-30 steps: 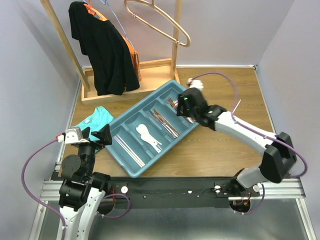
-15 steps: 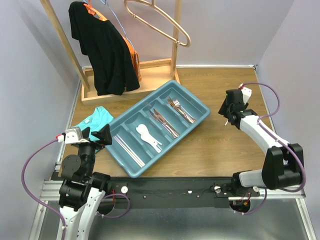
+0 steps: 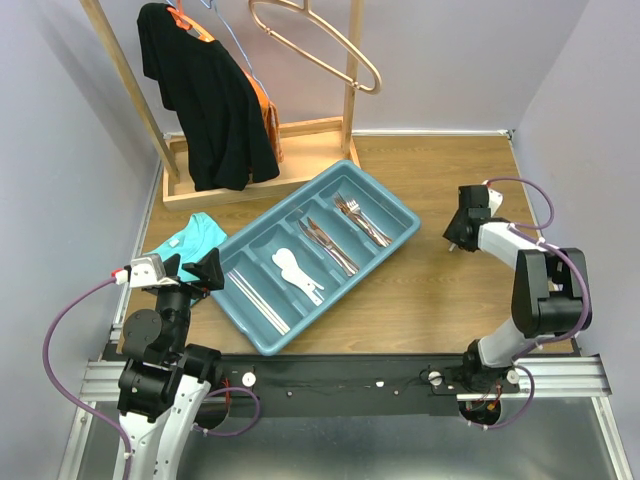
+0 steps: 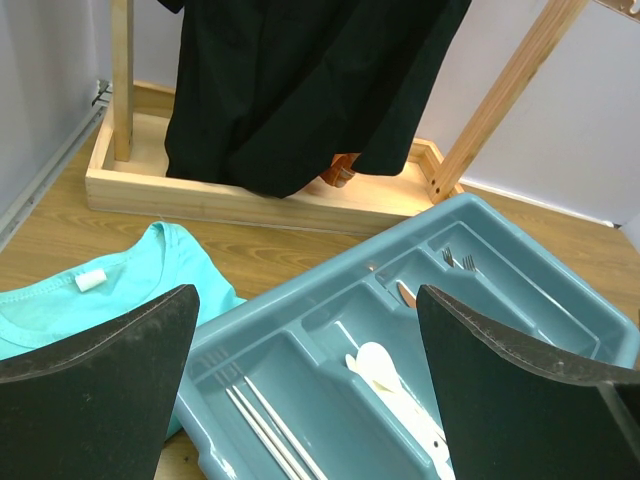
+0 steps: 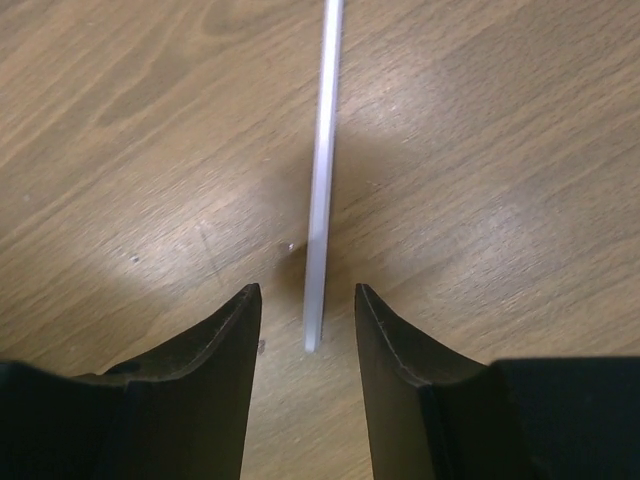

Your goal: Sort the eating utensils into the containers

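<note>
The right gripper (image 5: 305, 292) hangs low over the wooden table (image 5: 500, 150). Its two fingers are apart, and the near end of one pale chopstick (image 5: 322, 170) lies between them, touching neither, I think so that closing can catch it. The teal cutlery tray (image 3: 388, 195) is well apart from these fingers. The left gripper (image 4: 307, 295) is wide open and empty, facing the tray.

Chopstick (image 5: 322, 170): far end cut off by the top edge of the right wrist view.
Right fingers (image 5: 200, 380): roots run off the bottom edge; hidden under the wrist from above.
Tray (image 4: 520, 225): near end covered by the left fingers (image 4: 100, 400).
Forks (image 4: 458, 262): only tines show at the left wrist; count unclear.
Hanger (image 3: 374, 80): hook cut off at the top from above.
</note>
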Robot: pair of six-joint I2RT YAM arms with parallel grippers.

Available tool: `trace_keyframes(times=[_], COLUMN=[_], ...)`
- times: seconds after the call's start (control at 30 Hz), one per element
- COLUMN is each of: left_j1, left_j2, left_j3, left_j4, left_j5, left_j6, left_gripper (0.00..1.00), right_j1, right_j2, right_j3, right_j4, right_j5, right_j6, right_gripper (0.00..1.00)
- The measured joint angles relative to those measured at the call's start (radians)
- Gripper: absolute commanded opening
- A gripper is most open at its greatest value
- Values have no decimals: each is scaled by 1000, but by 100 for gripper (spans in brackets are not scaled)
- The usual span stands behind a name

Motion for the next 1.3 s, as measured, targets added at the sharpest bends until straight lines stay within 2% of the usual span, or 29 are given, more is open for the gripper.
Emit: trace_keyframes(times=[0.17, 0.27, 0.3, 0.37, 0.4, 0.7, 0.83, 0.97, 1.1, 1.3], left_j1=[0, 0, 0, 0, 0, 0, 0, 0, 0, 0], left_j2=[0, 0, 0, 0, 0, 0, 0, 0, 0, 0], left_j3=[0, 0, 0, 0, 0, 0, 0, 0, 0, 0], left_j4=[0, 0, 0, 0, 0, 0, 0, 0, 0, 0], left_j5=[0, 0, 0, 0, 0, 0, 0, 0, 0, 0], left_j6=[0, 0, 0, 0, 0, 0, 0, 0, 0, 0], left_gripper=[99, 99, 99, 99, 99, 99, 99, 99, 99, 99], right_j1=[-33, -56, -63, -79, -84, -106, -106, -93, 14, 266], right_j2=[34, 39, 40, 40, 40, -30, -147, -269, -325, -329], right_j3=[-7, -19, -20, -24, -25, -66, -72, -72, -50, 4], right_j4=[9, 24, 27, 34, 38, 43, 46, 79, 80, 77], right_j5=[-18, -30, -31, -35, -37, -47, -96, -212, -306, -394], right_j6=[7, 13, 13, 16, 21, 20, -13, -63, -122, -172], right_gripper=[35, 24, 17, 9, 1, 1, 1, 1, 1, 1])
